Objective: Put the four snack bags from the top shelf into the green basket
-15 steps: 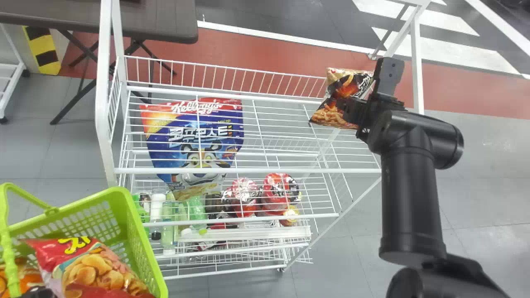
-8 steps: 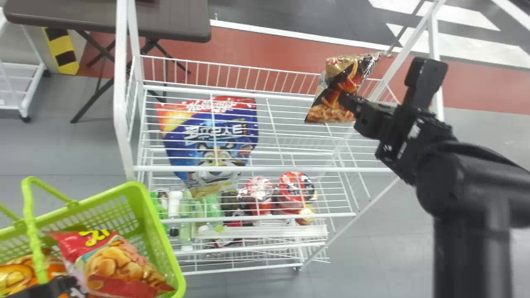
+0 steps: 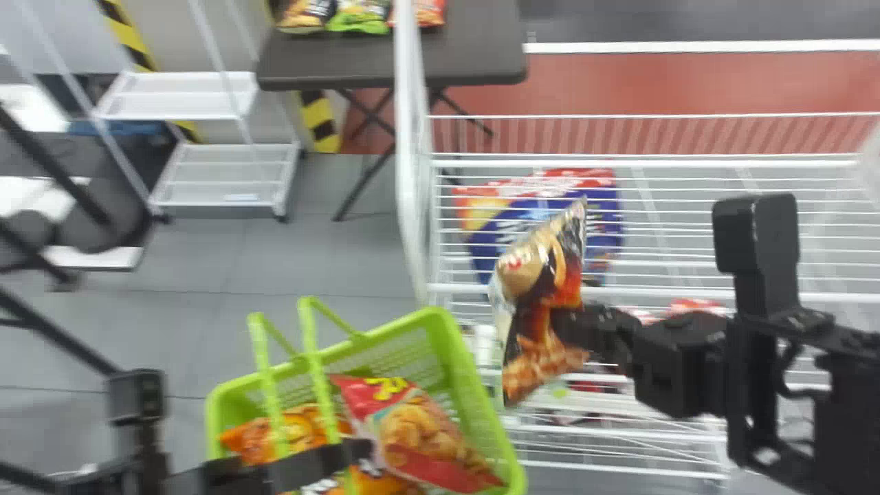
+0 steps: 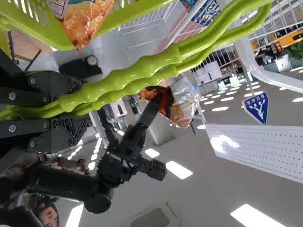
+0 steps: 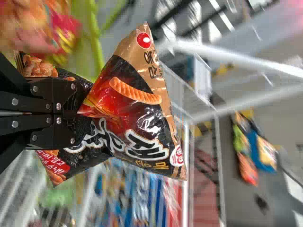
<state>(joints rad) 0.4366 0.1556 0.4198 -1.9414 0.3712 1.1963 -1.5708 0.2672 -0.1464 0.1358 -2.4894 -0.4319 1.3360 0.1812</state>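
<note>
**Right gripper (image 3: 572, 328) grips a black-and-orange snack bag (image 3: 543, 295) near the green basket (image 3: 481, 399)**

In the head view, the held bag is at the centre of the frame, tilted, above and to the right of the basket. The basket sits at lower centre, with a red snack bag (image 3: 412, 430) and orange snack packaging (image 3: 302, 426) inside. Left gripper (image 3: 330, 460), bottom left of centre, is at its handles (image 3: 317, 371). The white wire rack (image 3: 653, 294) spans the right half; a large blue-and-red bag (image 3: 598, 206) shows through its wires. Small packets (image 3: 361, 20) lie on a dark table (image 3: 467, 58) at the top.

In the left wrist view, the left gripper (image 4: 78, 108) at the left edge is closed around the handles, which run to the upper right. The held bag is near the centre.

In the right wrist view, the right gripper (image 5: 73, 113) comes in from the left edge, its fingers clamped on the bag, which spans the middle. Blurred green basket parts are at upper left.
</note>
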